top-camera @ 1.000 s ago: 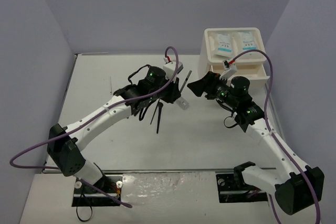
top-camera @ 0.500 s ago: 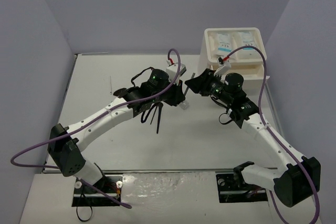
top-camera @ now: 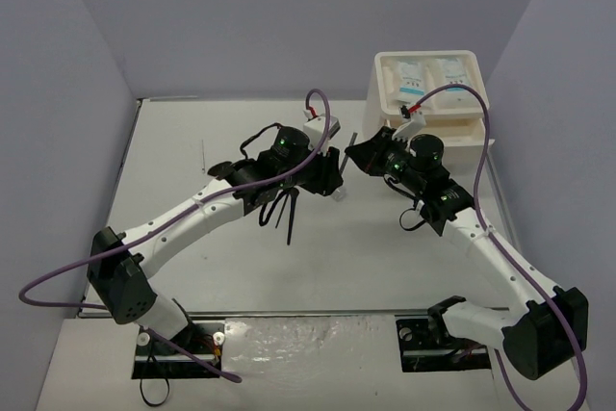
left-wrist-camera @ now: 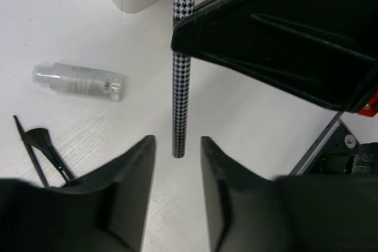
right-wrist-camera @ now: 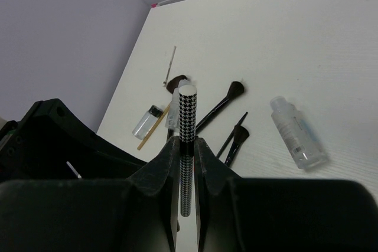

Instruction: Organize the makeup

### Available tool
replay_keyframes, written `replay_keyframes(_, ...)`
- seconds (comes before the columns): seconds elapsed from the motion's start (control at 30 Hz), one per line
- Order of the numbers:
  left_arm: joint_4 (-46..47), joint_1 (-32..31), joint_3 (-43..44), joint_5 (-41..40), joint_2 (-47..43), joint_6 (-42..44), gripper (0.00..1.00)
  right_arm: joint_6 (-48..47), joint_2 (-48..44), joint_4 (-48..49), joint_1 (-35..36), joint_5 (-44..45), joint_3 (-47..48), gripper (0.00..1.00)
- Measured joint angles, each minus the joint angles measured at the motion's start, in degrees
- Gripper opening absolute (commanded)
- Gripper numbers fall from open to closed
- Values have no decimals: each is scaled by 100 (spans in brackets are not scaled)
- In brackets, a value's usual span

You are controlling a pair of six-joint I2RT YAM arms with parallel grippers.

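A thin houndstooth-patterned makeup stick (right-wrist-camera: 186, 123) hangs in the air between the two arms. My right gripper (right-wrist-camera: 186, 149) is shut on its middle. My left gripper (left-wrist-camera: 177, 143) is open, with the stick's lower end (left-wrist-camera: 181, 104) loose between its fingertips and a gap on each side. From above, both grippers meet left of the drawer box (top-camera: 380, 108). On the table below lie black brushes (right-wrist-camera: 221, 105), a clear vial (right-wrist-camera: 297, 132), a small black-capped vial (right-wrist-camera: 146, 122) and a thin wooden stick (right-wrist-camera: 155, 128). Two white sachets (top-camera: 409, 79) lie on top of the box.
The white drawer box stands at the back right, close behind the right gripper (top-camera: 361, 155). Purple walls close in the table on the left, back and right. Cables loop over both arms. The brushes (top-camera: 287, 209) lie under the left arm's wrist.
The right arm moved left to the patterned stick and its jaws closed on it. The left gripper, shut on the stick before, has opened.
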Motion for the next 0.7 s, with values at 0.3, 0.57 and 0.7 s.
replay_keyframes(0.3, -230, 349, -353, -645, -478, -301, 87, 56, -373, -444, -179, 1527, 110, 0)
replay_keyframes(0.57, -1022, 1675, -849, -1349, -1555, -574, 97, 791, -491, -611, -1896, 2289, 492, 0)
replay_keyframes(0.7, -1484, 2389, -1037, -1667, -2181, -543, 97, 1177, -234, -658, -2569, 2292, 659, 0)
